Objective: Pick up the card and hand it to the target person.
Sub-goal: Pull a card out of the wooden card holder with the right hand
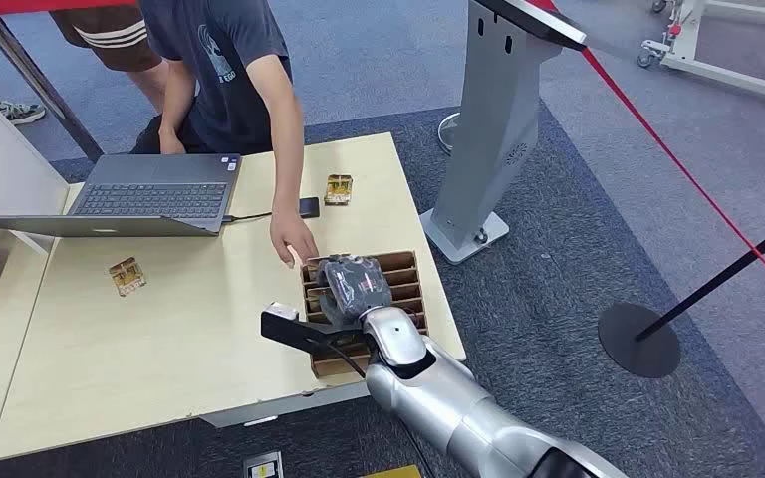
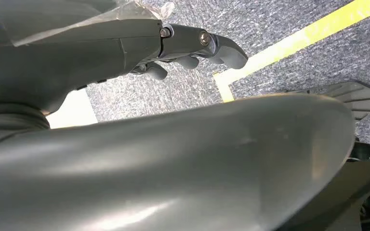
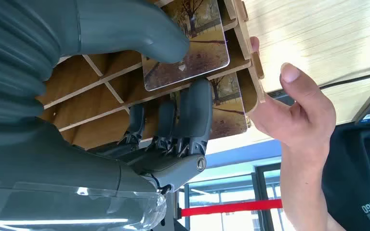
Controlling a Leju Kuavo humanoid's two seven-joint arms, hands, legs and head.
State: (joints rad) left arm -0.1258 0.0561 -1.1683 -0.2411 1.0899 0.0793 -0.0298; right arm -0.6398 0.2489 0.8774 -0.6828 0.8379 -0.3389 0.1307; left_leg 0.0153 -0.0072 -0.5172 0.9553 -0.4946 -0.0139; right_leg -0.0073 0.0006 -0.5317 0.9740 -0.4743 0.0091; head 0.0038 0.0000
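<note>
A card [image 3: 192, 53] printed with an autumn-tree picture stands in the wooden slotted box [image 1: 406, 267] at the table's right end. My right hand [image 1: 352, 288] is over the box; its thumb [image 3: 139, 33] is over one face of the card and its fingertips are still short of the card's edge, so the card is not yet pinched. A second card [image 3: 229, 103] stands in the slot behind. The person's hand [image 3: 294, 108] touches the box's edge, and in the head view that hand [image 1: 294, 244] lies at the box's far left corner. My left hand [image 2: 192, 45] hangs over the floor, holding nothing.
Two more cards [image 1: 339, 187] [image 1: 127, 276] lie flat on the table [image 1: 159, 339], with a dark phone [image 1: 308, 207] and an open laptop [image 1: 154, 194] further back. A grey kiosk stand [image 1: 493, 119] rises right of the table. A stanchion base [image 1: 637, 339] stands on the carpet.
</note>
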